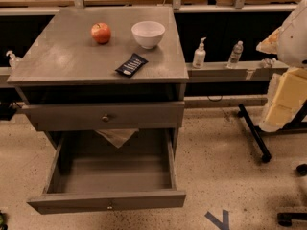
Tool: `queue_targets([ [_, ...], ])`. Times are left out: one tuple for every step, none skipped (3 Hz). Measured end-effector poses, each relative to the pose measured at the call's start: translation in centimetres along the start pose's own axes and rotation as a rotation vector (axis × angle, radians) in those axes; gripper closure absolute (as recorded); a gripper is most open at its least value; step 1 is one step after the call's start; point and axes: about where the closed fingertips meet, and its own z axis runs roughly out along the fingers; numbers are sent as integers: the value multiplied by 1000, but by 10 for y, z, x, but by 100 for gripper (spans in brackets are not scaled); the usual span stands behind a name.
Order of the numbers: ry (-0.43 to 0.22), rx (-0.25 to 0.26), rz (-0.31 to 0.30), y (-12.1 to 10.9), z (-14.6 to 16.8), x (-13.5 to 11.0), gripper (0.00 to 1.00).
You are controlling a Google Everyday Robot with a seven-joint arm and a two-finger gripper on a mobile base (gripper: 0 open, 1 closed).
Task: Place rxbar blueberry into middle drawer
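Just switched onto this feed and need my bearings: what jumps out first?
The middle drawer stands pulled wide open, low at the front. On the grey top, the dark rxbar blueberry lies near the front edge, with a red apple and a white bowl behind it. The gripper is in view at the right edge.

**Open drawer below, three things on the top**

The wide grey wooden middle drawer [108, 202] stands pulled out, its front part open from above. The like grey upper drawer front [103, 116] sits over its back part, and a pale crumpled sheet [116, 137] hangs down there. On the grey wooden cabinet top [57, 56] the flat dark navy rxbar blueberry [131, 64] lies near the front edge, open to reach from above and from the front. The round white bowl [147, 34] stands just behind it, with the red apple [100, 32] to the bowl's left. The gripper shows at the right edge of this view.
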Motion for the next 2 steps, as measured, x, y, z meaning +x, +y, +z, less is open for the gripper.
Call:
queue_targets([
  [0,0,0,0,0,0,0],
  [-30,-3,-39,-18,12,-18,0],
])
